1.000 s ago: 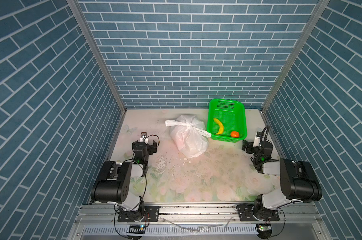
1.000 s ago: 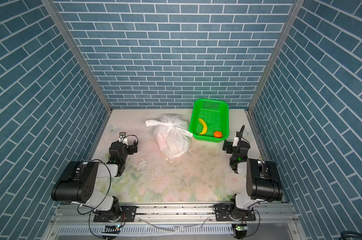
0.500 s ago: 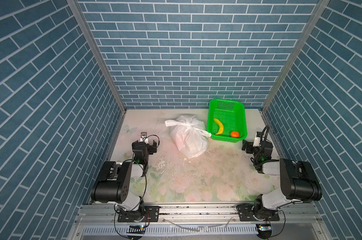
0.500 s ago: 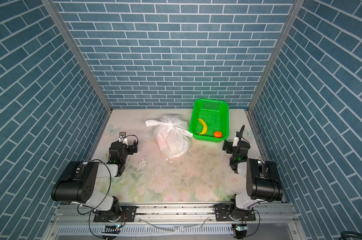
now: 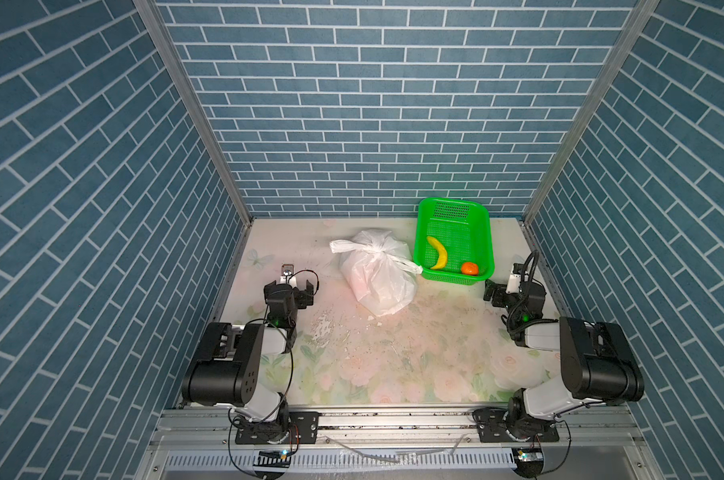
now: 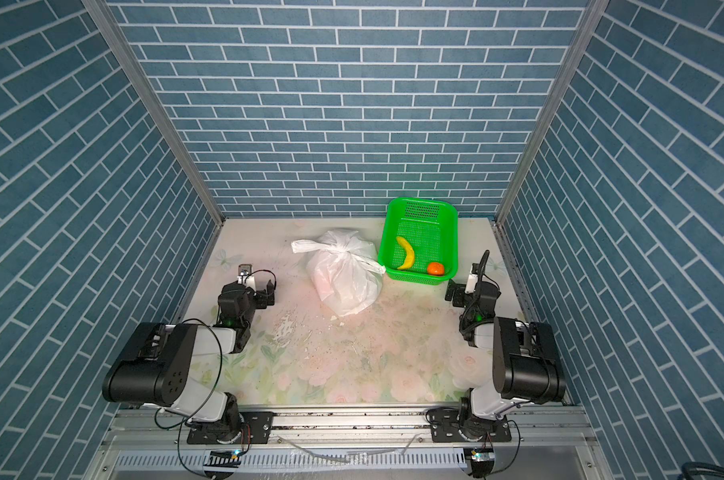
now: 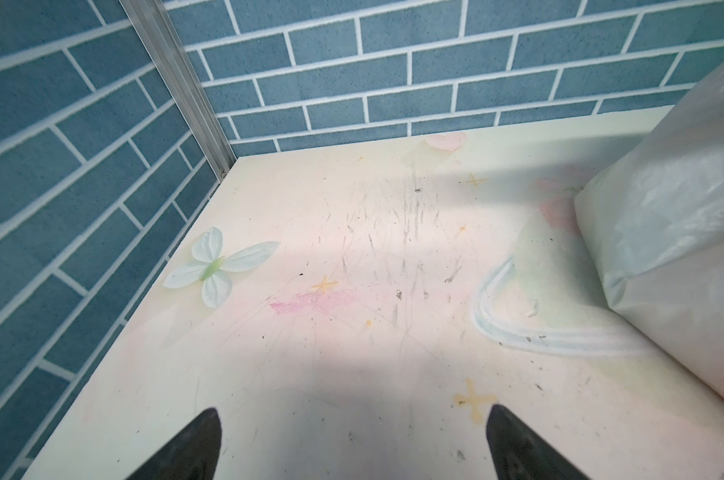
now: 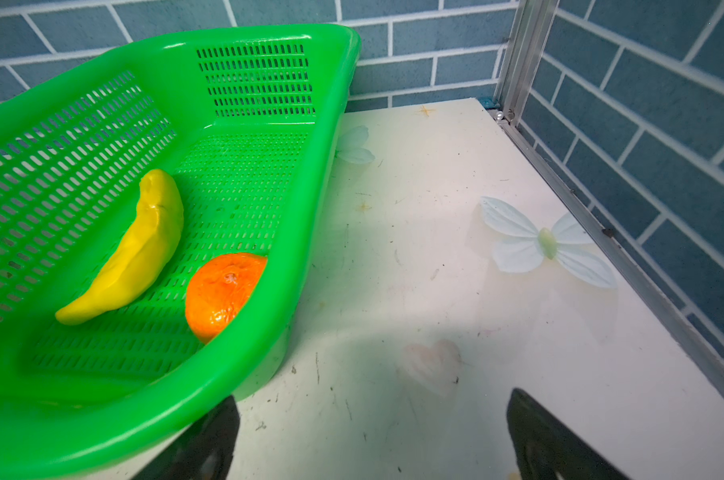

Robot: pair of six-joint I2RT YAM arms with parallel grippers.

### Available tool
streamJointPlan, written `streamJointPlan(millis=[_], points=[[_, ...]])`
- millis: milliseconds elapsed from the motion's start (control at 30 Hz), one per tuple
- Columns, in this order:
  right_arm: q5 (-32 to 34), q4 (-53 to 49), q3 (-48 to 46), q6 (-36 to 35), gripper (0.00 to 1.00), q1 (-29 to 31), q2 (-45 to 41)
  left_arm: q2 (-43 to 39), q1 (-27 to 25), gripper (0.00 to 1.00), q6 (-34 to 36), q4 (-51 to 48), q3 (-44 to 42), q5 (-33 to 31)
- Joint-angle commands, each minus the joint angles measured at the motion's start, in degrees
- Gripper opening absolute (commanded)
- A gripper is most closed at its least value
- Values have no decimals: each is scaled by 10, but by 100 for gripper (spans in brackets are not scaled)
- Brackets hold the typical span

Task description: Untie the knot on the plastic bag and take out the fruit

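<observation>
On the floral table point(image 5: 393, 365), both arms folded low at sides: L gripper point(image 5: 289, 286) & R gripper point(image 5: 492, 293) jaws apart, empty; plastic bag point(image 5: 376, 278), knot point(image 5: 370, 248) tied, mid-table touching green basket point(image 5: 485, 232).

i can't read any text, labels, brands or nos. anywhere on my feeds, top or wrist.

Black drum-shaped joint housings, white links between, on left arm point(image 5: 231, 365), right arm point(image 5: 597, 365). Black cables point(image 5: 531, 262) looping past wrists. Green light point(image 5: 276, 322) on each forearm. Black screwed base plates point(image 5: 277, 428). White camera block point(image 5: 516, 276) atop right wrist. Black tapered fingers point(image 7: 194, 449) on left gripper point(image 7: 352, 409), right gripper point(image 8: 372, 395).
</observation>
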Motion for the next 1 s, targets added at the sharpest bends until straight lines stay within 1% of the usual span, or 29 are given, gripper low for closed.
streamJointPlan(millis=[0, 33, 67, 133, 200, 300, 433, 500, 600, 733, 833, 967], points=[[-2, 11, -2, -16, 99, 2, 4, 2, 3, 100, 5, -1, 9, 2], [-2, 12, -3, -16, 99, 2, 2, 2, 3, 100, 5, 0, 8, 2], [14, 13, -3, -14, 99, 3, 0, 0, 3, 100, 5, -1, 9, 4], [47, -21, 2, 0, 99, 2, -32, -23, 3, 100, 3, -36, 18, 1], [70, -96, 22, 10, 99, 2, -70, -57, 3, 100, -3, -111, 41, -11], [71, -223, 70, 25, 99, 2, -115, -106, 3, 100, -11, -219, 79, -10], [75, -350, 126, 68, 99, 2, -164, -153, 3, 100, -40, -302, 109, 12], [79, -418, 169, 88, 99, 3, -171, -166, 3, 100, -62, -338, 126, 31], [81, -506, 246, 97, 99, 8, -143, -173, -1, 100, -87, -377, 153, 66], [68, -598, 363, 83, 99, 12, -50, -166, -13, 100, -110, -390, 180, 92], [58, -647, 447, 66, 99, 18, 26, -159, -26, 100, -125, -389, 190, 107], [51, -700, 536, 51, 99, 26, 108, -148, -47, 100, -137, -386, 209, 107]])
